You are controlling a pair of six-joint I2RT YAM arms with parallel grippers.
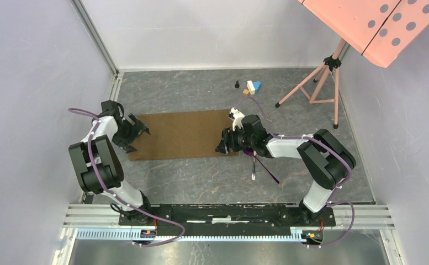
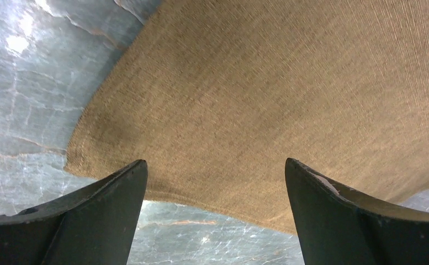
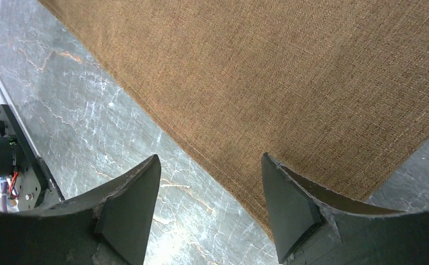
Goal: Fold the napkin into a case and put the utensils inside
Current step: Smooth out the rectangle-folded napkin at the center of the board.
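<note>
**While left gripper [image 1: 137, 132] and right gripper [image 1: 223, 144] flank napkin [image 1: 181, 134], jaws released**

Left sits low at the napkin's left edge, right at its near right corner. Both are spread, gripping nothing. Napkin lies flat mid-table, a brown rectangle. Spoon [image 1: 254, 168] is just right of it, partly under the right wrist. Blocks [image 1: 250, 87] sit well behind, stand [image 1: 317, 83] far right.

No words to read here.
The plain brown cloth napkin [image 1: 181, 134], the grey stone-look table top [image 1: 201, 179] and the pink board with round holes [image 1: 366, 22] carry no letters, numbers, labels or signs that can be read.
</note>
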